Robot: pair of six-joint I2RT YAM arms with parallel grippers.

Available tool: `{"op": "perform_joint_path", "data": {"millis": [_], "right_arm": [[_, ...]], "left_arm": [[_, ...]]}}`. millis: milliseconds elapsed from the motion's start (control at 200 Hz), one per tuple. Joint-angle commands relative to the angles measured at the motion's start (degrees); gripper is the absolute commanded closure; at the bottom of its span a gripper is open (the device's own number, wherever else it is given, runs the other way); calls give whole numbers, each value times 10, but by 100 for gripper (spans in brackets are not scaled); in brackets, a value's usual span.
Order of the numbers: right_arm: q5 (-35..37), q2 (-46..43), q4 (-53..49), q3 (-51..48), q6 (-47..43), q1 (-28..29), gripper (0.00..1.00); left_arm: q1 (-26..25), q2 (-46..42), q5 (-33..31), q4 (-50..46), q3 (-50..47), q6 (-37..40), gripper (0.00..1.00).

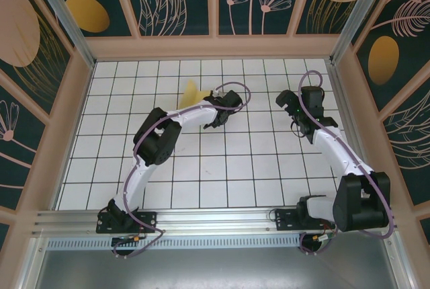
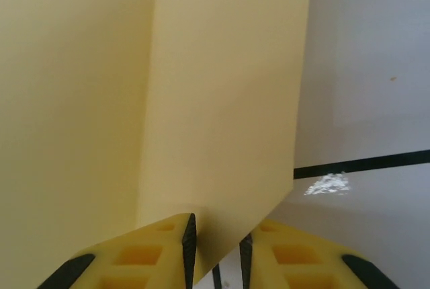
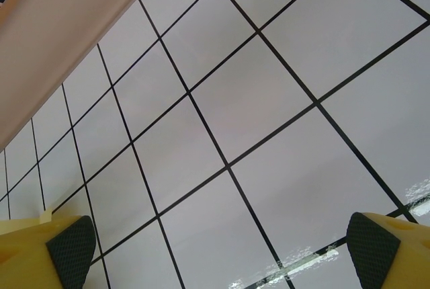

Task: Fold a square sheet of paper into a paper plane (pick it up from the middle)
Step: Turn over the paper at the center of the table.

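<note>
White tiled table (image 1: 201, 168) stretching below, left gripper (image 2: 215, 254) opening at creased yellow paper (image 2: 222, 101) upper centre, right gripper (image 3: 222, 249) hanging spread wide

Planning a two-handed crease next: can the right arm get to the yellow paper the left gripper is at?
Probably yes: the right gripper is open, with bare tiles between it and the sheet of paper, though the left gripper is at the side nearest it.
</note>
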Motion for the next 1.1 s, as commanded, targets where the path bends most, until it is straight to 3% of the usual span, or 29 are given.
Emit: {"op": "perform_joint_path", "data": {"millis": [0,105,260,470,731,901,1091], "right_arm": [[-23,7,0,-6,6,-3,2],[-28,9,-1,-5,5,-5,2],[-45,15,3,-5,-2,-4,2],[-126,43,27,-3,-22,0,2],[-221,112,62,23,-24,65,1],[-244,173,77,59,6,137,3],[-258,238,91,97,34,190,9]], "left_arm": [[-1,-2,36,-5,14,-13,70],[-1,-21,70,-4,19,-19,67],[-1,-95,187,34,2,-25,60],[10,-205,323,135,-62,-46,48],[123,-302,433,283,-236,-146,46],[179,-300,472,334,-309,-175,52],[211,-239,470,344,-301,-162,66]]}}
